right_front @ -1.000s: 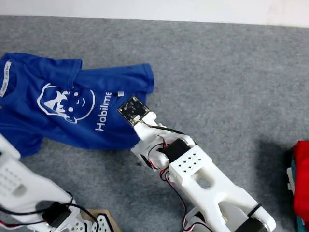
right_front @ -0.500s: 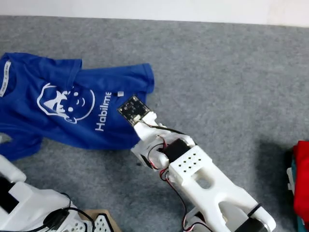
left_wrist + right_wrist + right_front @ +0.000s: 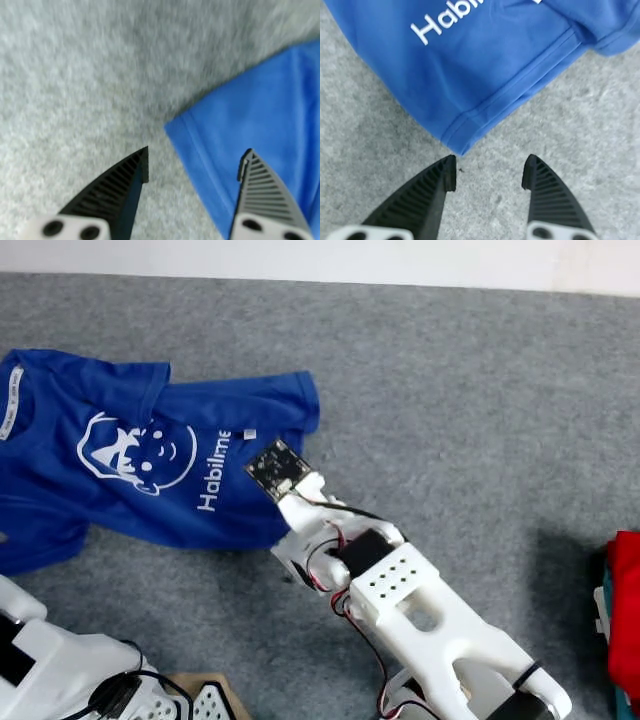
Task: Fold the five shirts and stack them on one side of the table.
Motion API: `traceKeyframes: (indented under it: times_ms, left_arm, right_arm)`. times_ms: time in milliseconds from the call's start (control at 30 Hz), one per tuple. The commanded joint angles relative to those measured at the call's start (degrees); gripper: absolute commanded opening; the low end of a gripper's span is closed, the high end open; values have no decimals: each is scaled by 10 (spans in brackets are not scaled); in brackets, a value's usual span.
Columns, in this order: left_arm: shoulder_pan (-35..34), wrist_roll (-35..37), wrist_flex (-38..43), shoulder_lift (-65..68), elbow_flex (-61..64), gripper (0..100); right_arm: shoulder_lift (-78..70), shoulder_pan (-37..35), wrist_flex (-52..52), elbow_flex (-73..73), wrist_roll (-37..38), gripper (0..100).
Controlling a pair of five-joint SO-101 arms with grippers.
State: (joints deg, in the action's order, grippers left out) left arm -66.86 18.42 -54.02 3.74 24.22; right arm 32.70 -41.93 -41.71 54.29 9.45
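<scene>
A blue shirt [image 3: 150, 460] with a white print lies spread at the left of the grey table, one part folded over near its hem. My right gripper [image 3: 490, 172] is open, just short of the shirt's hem corner [image 3: 462, 142]; in the high view its arm [image 3: 400, 590] stands at the shirt's lower right corner. My left gripper [image 3: 195, 167] is open over a blue sleeve corner [image 3: 240, 140], and the left arm [image 3: 60, 675] sits at the lower left edge. A red shirt [image 3: 625, 610] lies at the right edge.
Grey carpet-like table surface [image 3: 460, 400] stretches bare between the blue shirt and the red one. A pale wall strip [image 3: 320, 260] runs along the far edge. A tan board corner [image 3: 205, 685] shows by the left arm's base.
The left arm has drawn back down and to the left, its gripper over the blue shirt's sleeve. The right arm and the shirt have stayed put.
</scene>
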Motion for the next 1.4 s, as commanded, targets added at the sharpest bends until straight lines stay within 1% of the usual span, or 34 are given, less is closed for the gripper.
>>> traceKeyframes:
  times_ms: [0,133,333,400,533,633,867,967,1167,1267,1367]
  left_arm:
    - [-8,-1,14,32,-27,294]
    - [-8,-1,14,95,-74,294]
    - [-4,0,14,153,-123,281]
    - [-4,0,14,166,-134,213]
    - [4,-4,16,182,-147,3]
    - [19,-5,14,188,-145,30]
    - [46,-4,7,184,-128,30]
    - [61,-2,-47,182,-152,30]
    - [82,-2,-227,125,-240,30]
    - [90,-3,-284,59,-262,30]
    - [91,-4,-315,-16,-268,30]
  right_arm:
    - [17,-6,35,9,-3,224]
    - [17,-6,37,12,-3,224]
    - [17,-6,37,14,-2,224]
    - [17,-5,37,14,-2,224]
    - [17,-4,37,14,-4,224]
    - [17,-4,37,14,-4,224]
    - [19,-4,37,15,-5,224]
    - [19,-7,35,16,-5,224]
    - [17,-25,21,27,-45,227]
    - [17,-47,22,40,-41,227]
    - [17,-65,22,45,-41,228]
